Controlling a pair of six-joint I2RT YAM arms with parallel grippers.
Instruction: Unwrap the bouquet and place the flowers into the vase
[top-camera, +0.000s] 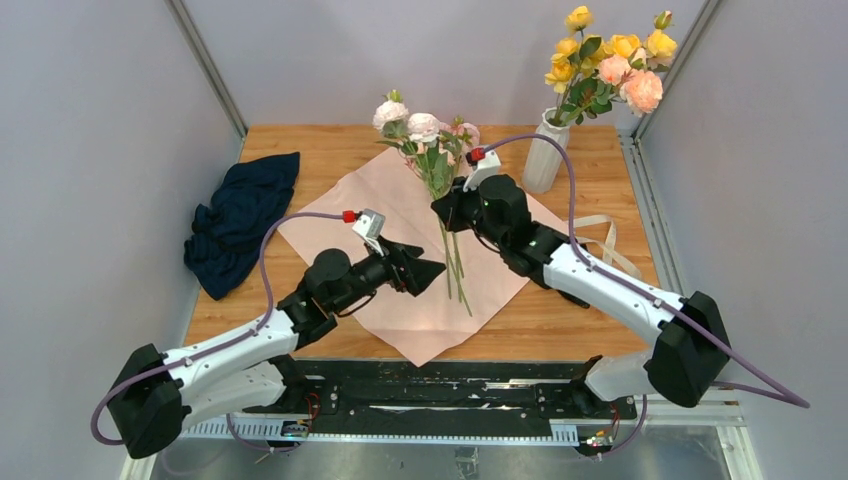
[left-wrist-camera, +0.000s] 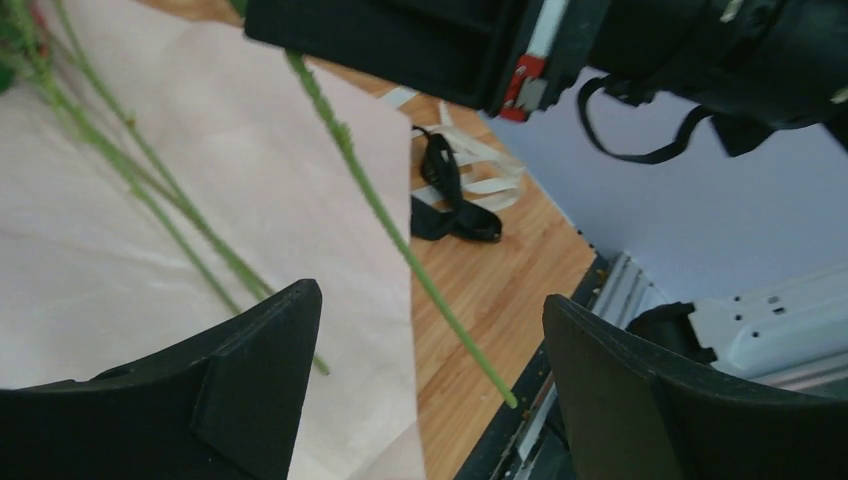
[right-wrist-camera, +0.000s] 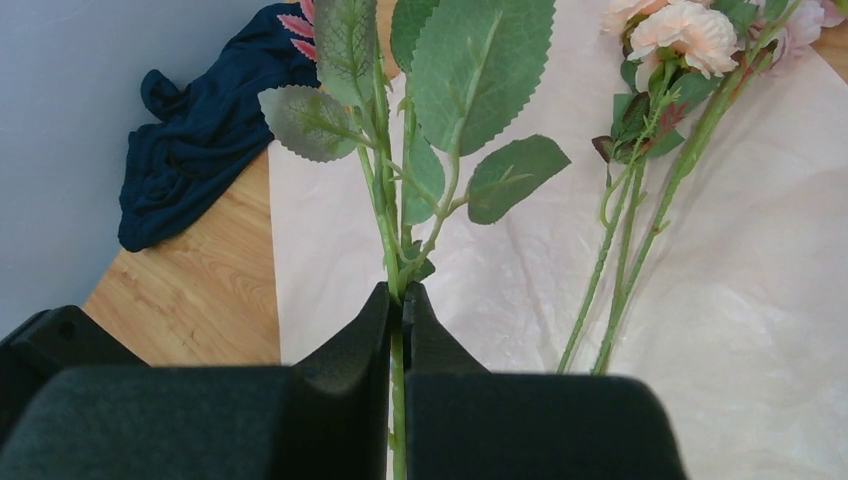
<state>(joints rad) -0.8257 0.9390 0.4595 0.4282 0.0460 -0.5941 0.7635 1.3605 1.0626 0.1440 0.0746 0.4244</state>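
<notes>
The bouquet is unwrapped: its pink paper (top-camera: 400, 270) lies flat on the table. The flowers (top-camera: 420, 128), pale-pink roses on thin green stems, lie at its far end, stems (top-camera: 457, 265) pointing toward me. My right gripper (top-camera: 444, 212) is shut on one leafy stem (right-wrist-camera: 398, 290), lifted off the paper. Other roses (right-wrist-camera: 680, 30) lie on the paper beside it. My left gripper (left-wrist-camera: 430, 310) stands open, high over the paper. The lifted stem (left-wrist-camera: 390, 215) hangs free between its fingers. The white ribbed vase (top-camera: 543, 152) stands at the back right, holding yellow and peach roses (top-camera: 610, 60).
A dark blue cloth (top-camera: 240, 220) lies bunched at the table's left edge. Loose cream ribbon (top-camera: 605, 240) and a black ribbon (left-wrist-camera: 450, 195) lie right of the paper, behind the right arm. The frame's posts rise at both back corners.
</notes>
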